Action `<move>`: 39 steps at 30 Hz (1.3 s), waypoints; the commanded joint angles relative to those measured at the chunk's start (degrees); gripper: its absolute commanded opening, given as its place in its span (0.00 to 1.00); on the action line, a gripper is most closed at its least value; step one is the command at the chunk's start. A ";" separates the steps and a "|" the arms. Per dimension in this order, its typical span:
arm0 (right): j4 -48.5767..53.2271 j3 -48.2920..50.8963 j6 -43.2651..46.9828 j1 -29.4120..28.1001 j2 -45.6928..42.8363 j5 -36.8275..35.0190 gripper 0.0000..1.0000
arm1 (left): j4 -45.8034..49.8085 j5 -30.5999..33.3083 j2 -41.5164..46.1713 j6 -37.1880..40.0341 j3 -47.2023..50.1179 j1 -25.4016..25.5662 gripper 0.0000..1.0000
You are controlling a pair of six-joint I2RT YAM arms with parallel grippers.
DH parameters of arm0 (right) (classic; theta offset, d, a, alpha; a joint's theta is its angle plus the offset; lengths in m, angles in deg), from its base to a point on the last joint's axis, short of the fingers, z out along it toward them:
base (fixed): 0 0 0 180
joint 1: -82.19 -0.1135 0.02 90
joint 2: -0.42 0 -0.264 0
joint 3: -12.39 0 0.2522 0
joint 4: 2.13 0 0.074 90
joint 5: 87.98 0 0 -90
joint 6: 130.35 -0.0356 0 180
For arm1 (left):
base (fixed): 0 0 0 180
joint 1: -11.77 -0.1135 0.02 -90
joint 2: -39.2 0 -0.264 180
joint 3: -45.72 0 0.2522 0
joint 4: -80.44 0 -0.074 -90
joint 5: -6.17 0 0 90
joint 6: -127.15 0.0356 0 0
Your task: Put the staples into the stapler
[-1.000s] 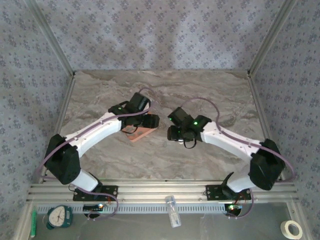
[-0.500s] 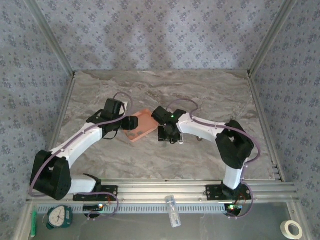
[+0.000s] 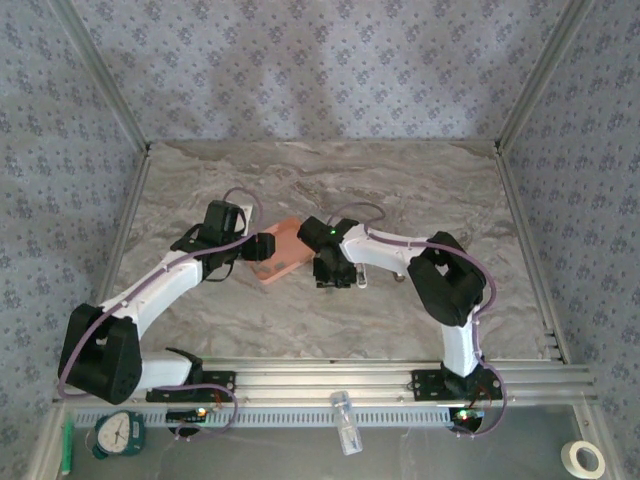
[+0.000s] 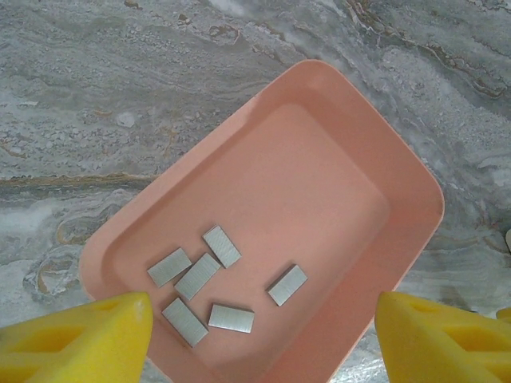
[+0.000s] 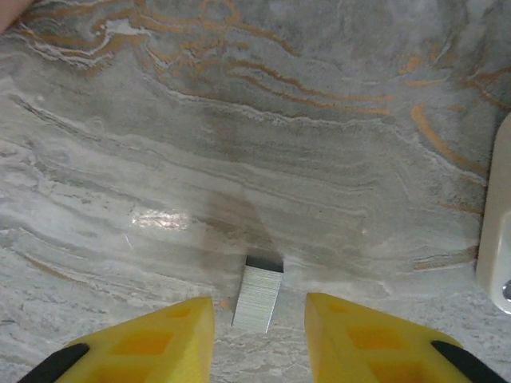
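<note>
Staples (image 4: 197, 276) in tray (image 4: 319, 175) — left wrist, strip (image 5: 257, 299) within right pincer (image 5: 259, 323) — right wrist

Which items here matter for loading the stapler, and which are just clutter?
Job: staples in the pink tray; lone staple strip; stapler.
Clutter: clock; bottle; tape roll; green pen.

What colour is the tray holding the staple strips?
Salmon pink; the tray shows best in the left wrist view.
</note>
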 commanded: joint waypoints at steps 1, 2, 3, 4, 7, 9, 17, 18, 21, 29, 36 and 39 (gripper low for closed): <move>0.69 -1.68 0.78 0.48 1.09 0.59 0.36 | -1.81 -1.57 -0.25 0.45 0.01 -0.42 0.74; 0.51 -1.72 0.84 0.48 1.31 0.71 0.35 | -1.73 -1.57 -0.29 0.39 -0.07 -0.42 0.74; 0.39 -1.74 0.87 0.53 1.45 0.73 0.34 | -1.72 -1.69 -0.34 0.38 -0.04 -0.55 0.73; 0.46 -1.74 0.92 0.67 1.56 0.69 0.34 | -1.63 -1.70 -0.29 0.38 -0.08 -0.51 0.74; 0.04 -1.66 1.18 0.79 1.76 0.48 0.32 | -1.44 -1.79 -0.28 0.31 -0.08 -0.51 0.73; -0.46 -1.66 1.49 1.03 1.96 0.72 0.31 | -1.44 -1.83 -0.12 0.21 -0.08 -0.49 0.73; -1.02 -2.11 2.06 1.27 3.10 1.41 0.30 | -1.37 -1.83 -0.25 0.03 -0.30 -0.52 0.73; -1.19 -2.17 2.12 1.24 3.26 1.41 0.30 | -1.43 -1.89 -0.23 0.07 -0.30 -0.51 0.73; -1.23 -2.13 2.18 1.17 3.65 1.45 0.28 | -1.35 -1.92 -0.25 0.00 -0.34 -0.51 0.73; 0.65 -3.11 3.67 0.77 4.60 -0.70 0.29 | -1.31 -1.99 -0.20 -0.15 -0.36 -0.51 0.73; 3.36 -3.76 4.11 0.00 5.58 -0.91 0.25 | -1.44 -2.26 -0.20 -0.35 -0.25 -0.55 0.73; 3.37 -3.68 4.24 -0.08 5.76 -1.18 0.25 | -1.53 -2.23 -0.11 -0.48 -0.11 -0.51 0.73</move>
